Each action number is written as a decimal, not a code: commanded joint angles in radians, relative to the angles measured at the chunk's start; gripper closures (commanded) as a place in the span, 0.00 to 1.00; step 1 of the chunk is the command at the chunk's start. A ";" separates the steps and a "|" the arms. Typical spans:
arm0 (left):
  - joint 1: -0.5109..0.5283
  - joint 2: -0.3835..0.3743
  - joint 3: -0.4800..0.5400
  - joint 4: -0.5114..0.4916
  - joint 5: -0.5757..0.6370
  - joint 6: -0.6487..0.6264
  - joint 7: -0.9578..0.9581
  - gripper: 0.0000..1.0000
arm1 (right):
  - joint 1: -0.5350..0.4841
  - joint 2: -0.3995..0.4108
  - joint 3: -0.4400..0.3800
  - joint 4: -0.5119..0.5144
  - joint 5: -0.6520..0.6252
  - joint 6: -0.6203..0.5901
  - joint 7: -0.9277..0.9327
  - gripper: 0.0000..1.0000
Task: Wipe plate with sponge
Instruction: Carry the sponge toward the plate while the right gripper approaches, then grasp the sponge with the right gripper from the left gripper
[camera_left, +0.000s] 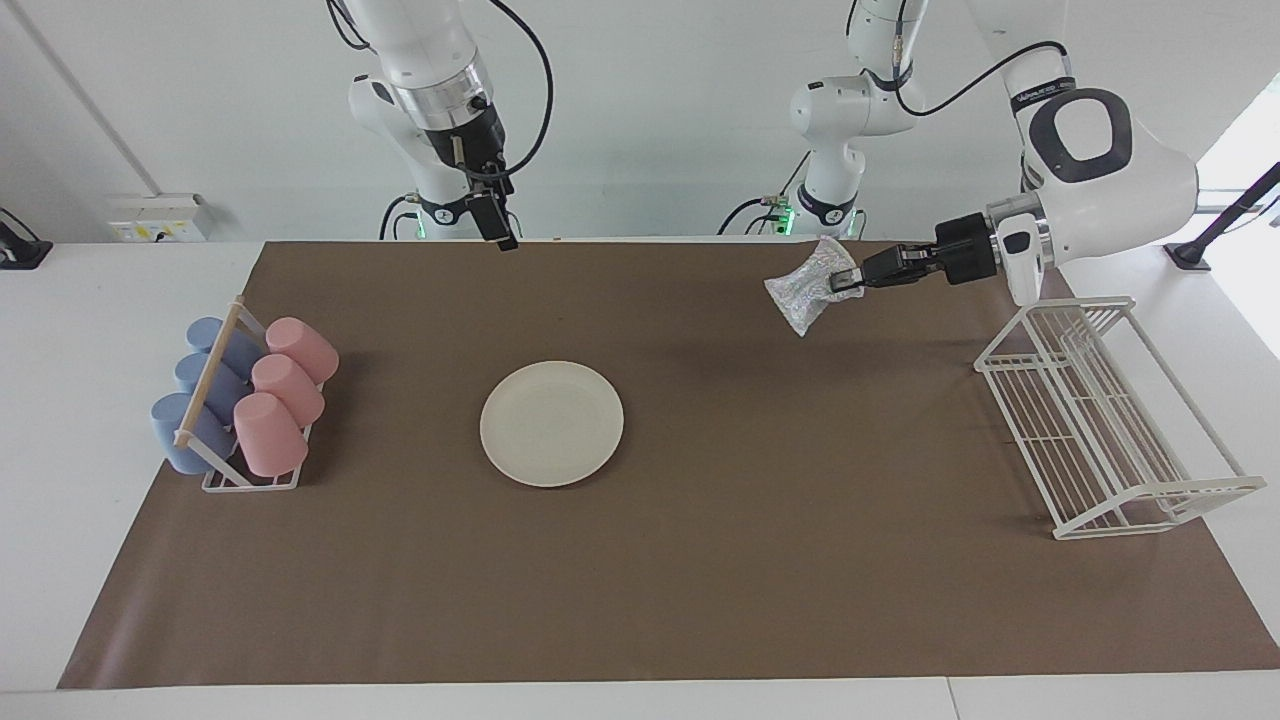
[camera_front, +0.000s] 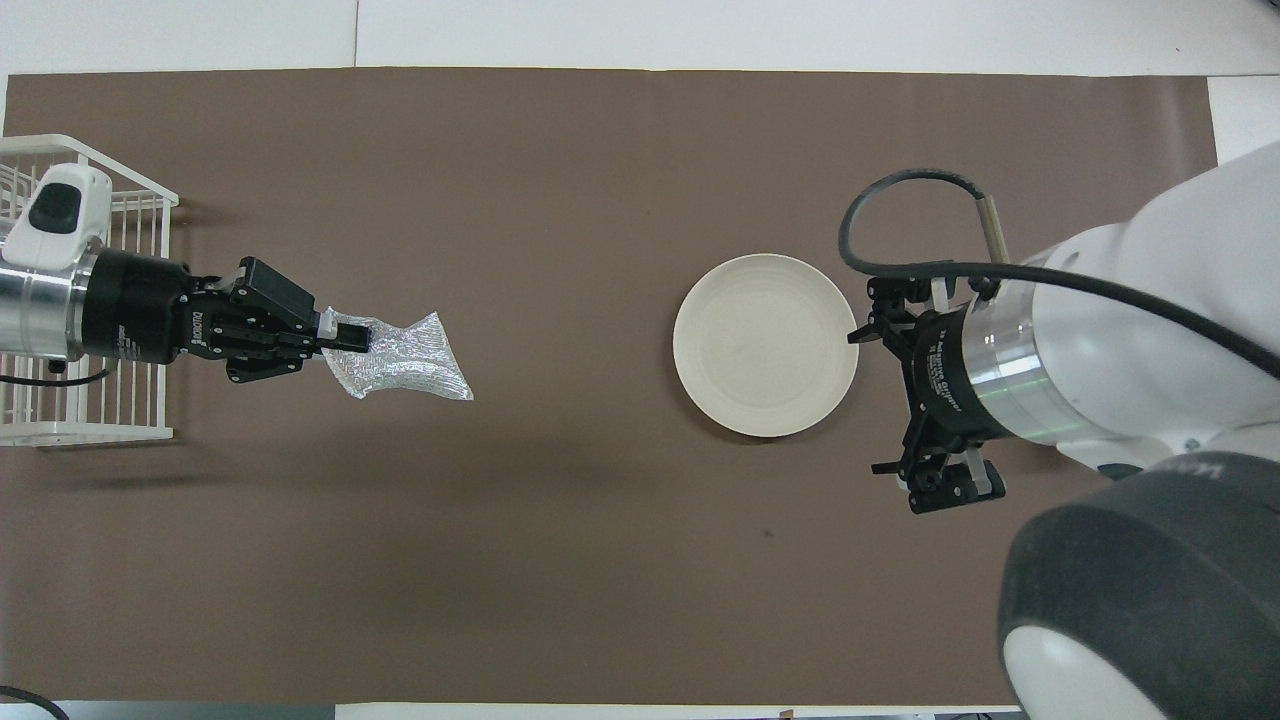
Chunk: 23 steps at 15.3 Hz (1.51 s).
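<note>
Overhead view shows the left gripper at the left of the frame, its fingertips pinched on one end of the crinkly, shiny silvery-white mesh sponge, which hangs out toward the centre above the brown paper mat. At the facing view's upper right, that same left gripper is raised above the mat, with the sponge dangling clear of the surface. The round, flat cream-white plate lies on the mat right of centre in the overhead frame, well apart from the sponge; in the facing view the plate sits left of centre. The right gripper hovers just beside the plate's edge in the overhead frame, fingers spread wide and holding nothing; in the facing view it hangs high at the upper middle. A white wire rack stands at right in the facing view, and a small white rack of pink and blue cups at left.
</note>
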 joint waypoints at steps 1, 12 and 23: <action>-0.019 -0.127 -0.002 -0.181 -0.113 0.066 0.107 1.00 | -0.010 -0.025 0.032 -0.018 -0.011 0.006 0.025 0.00; -0.370 -0.349 -0.005 -0.519 -0.505 0.312 0.446 1.00 | -0.010 -0.074 0.191 -0.101 -0.002 0.124 0.207 0.00; -0.373 -0.400 0.001 -0.586 -0.631 0.279 0.480 1.00 | 0.077 -0.126 0.239 -0.234 0.058 0.306 0.224 0.00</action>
